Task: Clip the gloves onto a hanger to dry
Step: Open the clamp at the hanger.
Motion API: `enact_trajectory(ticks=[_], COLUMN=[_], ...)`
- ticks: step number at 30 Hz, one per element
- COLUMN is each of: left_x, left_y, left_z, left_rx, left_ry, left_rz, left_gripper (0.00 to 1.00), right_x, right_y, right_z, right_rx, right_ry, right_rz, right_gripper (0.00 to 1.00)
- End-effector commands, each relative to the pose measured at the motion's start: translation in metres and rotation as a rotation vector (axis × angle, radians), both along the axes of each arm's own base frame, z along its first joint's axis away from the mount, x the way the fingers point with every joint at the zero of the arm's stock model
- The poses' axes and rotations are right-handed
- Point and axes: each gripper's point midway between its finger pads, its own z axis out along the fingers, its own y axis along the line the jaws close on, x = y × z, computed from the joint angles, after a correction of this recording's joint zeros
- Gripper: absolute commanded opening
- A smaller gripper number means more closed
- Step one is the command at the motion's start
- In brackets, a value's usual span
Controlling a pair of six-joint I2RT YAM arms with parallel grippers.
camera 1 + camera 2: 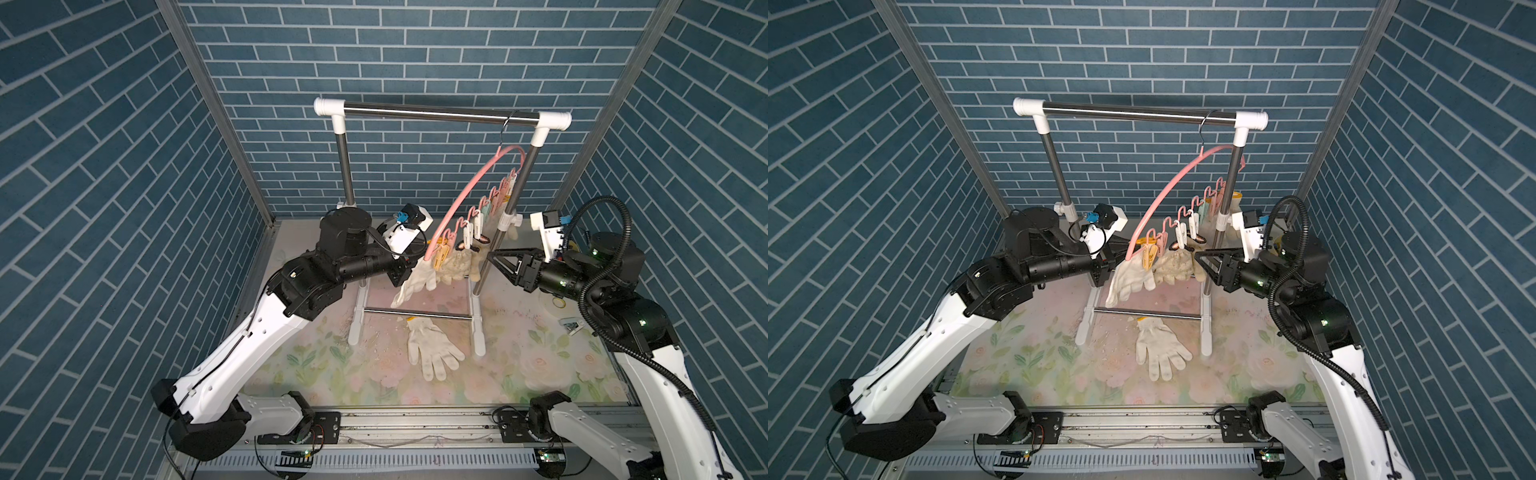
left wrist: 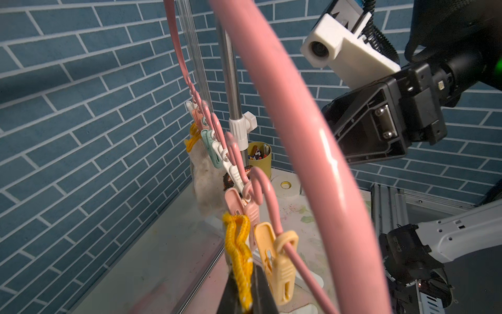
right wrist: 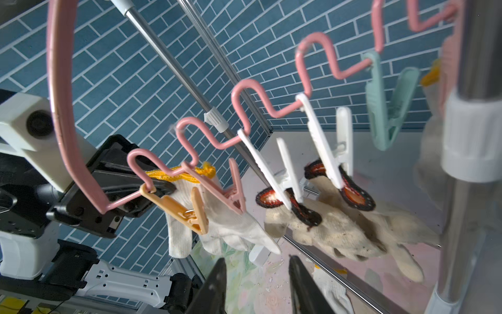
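The left pincer (image 2: 244, 282) is clenched on the yellow cuff of a white glove (image 1: 417, 278). The glove sits in the middle of the frame in both top views, by the low end of the pink hanger (image 2: 298, 136). The right pincer (image 3: 256, 269) is released and empty.

If the left one lets go too soon, the glove may drop to the surface (image 1: 324, 374). The hanger hangs free, so a push may swing it.

I cannot tell if the pink clip (image 3: 233, 190) bites the glove. The rack pole (image 1: 1232, 174) covers the far clips.
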Motion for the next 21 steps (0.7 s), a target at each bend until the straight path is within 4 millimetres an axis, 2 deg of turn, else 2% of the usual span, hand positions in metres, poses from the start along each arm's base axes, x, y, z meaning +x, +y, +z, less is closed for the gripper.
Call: enact_trajectory(ticks=[1,14,21], left_x=[-0.001,0.003,0.005], left_y=[-0.003,-0.005,-0.006], left_z=[0.015,0.012,0.010], left_rx=[-0.040,-0.034,-0.031], left_ry=[-0.016,-0.016,-0.014], left_rz=[-0.021,-0.013,-0.010], left_gripper=[0.00,0.00,0.00], right_x=[0.005,0.024,0.026], right_y=[0.012,0.043,0.054], right_z=[0.017,0.012,0.016], right_rx=[0.005,0.024,0.044], right_ry=[-0.066,-0.045,-0.048], right_rz=[0.005,0.046,0.086], right_gripper=[0.40,0.48,0.50])
